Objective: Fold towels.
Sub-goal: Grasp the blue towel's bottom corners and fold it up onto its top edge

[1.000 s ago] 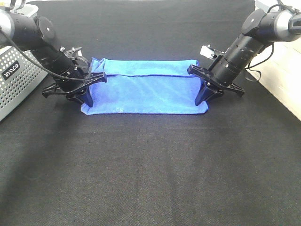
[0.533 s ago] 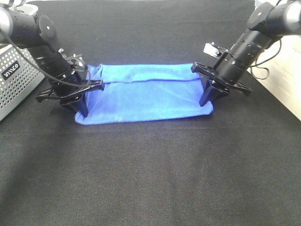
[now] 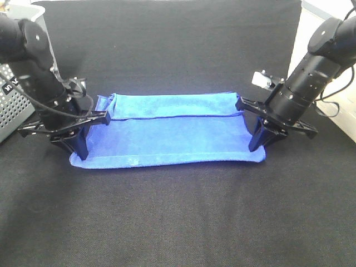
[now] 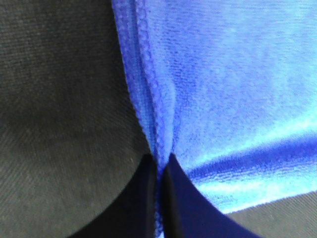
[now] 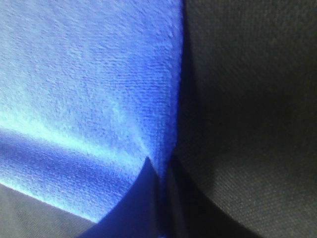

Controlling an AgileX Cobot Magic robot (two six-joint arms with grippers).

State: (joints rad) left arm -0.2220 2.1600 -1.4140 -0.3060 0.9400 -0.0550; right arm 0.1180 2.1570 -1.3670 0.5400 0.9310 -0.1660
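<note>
Mid-fold: left gripper (image 3: pixel 79 149) and right gripper (image 3: pixel 257 142) each pinched tight on 1 end of the blue towel (image 3: pixel 172 136), doubled on the black table (image 3: pixel 178 222); next, probably align edges, then release.

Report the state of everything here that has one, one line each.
blue towel: doubled over lengthwise, spread on the black mat, pinched at both short ends
left tool: shut on the towel's stitched edge
right tool: shut on the towel's opposite end
grey perforated crate: at the left edge of the high view, contents not visible
</note>
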